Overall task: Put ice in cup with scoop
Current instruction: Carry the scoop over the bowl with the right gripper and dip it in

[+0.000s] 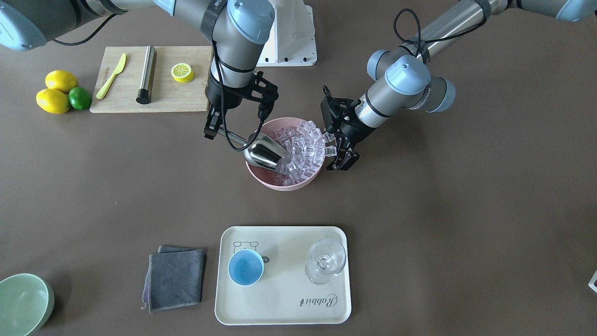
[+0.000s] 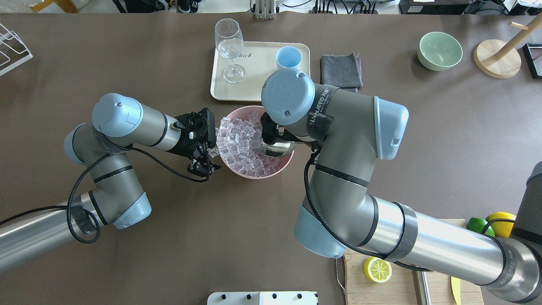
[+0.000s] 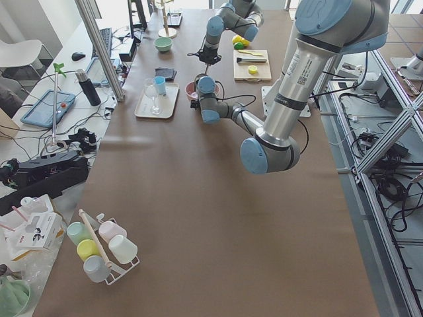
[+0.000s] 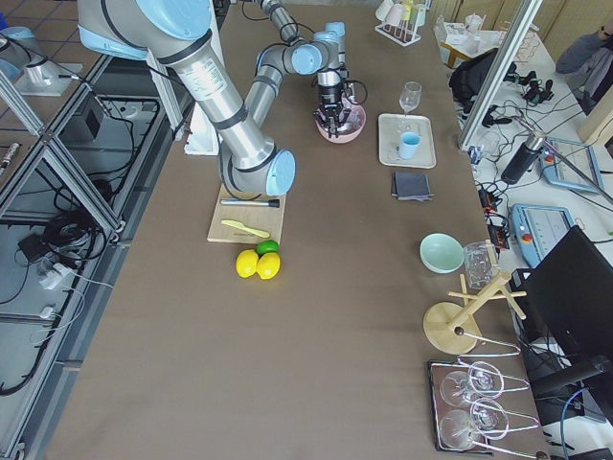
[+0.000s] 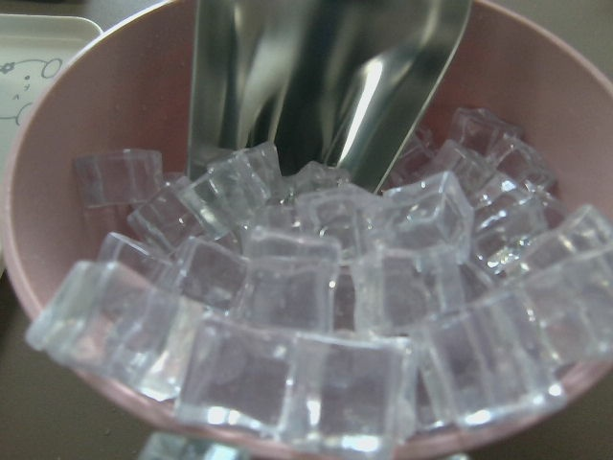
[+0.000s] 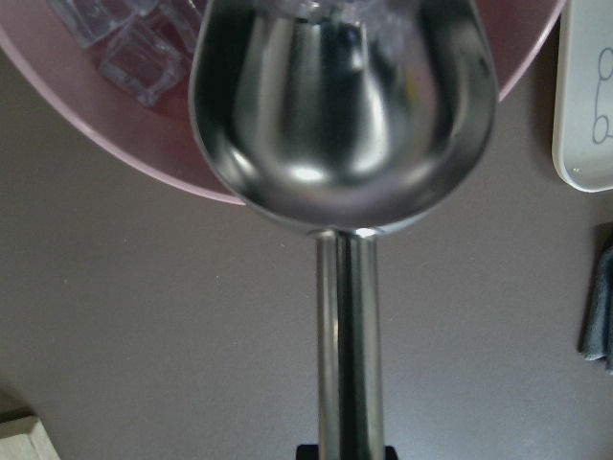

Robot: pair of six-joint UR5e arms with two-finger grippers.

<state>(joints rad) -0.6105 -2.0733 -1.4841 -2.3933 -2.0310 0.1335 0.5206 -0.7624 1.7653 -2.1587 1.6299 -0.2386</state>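
Note:
The pink bowl (image 1: 261, 179) is heaped with ice (image 1: 305, 144) (image 5: 316, 287). The silver scoop (image 1: 266, 156) (image 6: 340, 115) lies tilted with its mouth pushed into the cubes. My right gripper (image 1: 212, 129) is shut on the scoop's handle (image 6: 350, 335), outside the bowl's rim. My left gripper (image 1: 339, 154) (image 2: 211, 159) stands open against the opposite side of the bowl, with nothing between its fingers. The light-blue cup (image 1: 246, 267) (image 2: 288, 57) stands upright and empty on the cream tray (image 1: 284, 308).
A stemmed glass (image 1: 325, 261) shares the tray with the cup. A grey cloth (image 1: 175, 279) and a pale green bowl (image 1: 23, 303) lie beside the tray. A cutting board (image 1: 168, 93) with half a lemon, a knife and a steel cylinder sits behind my right arm.

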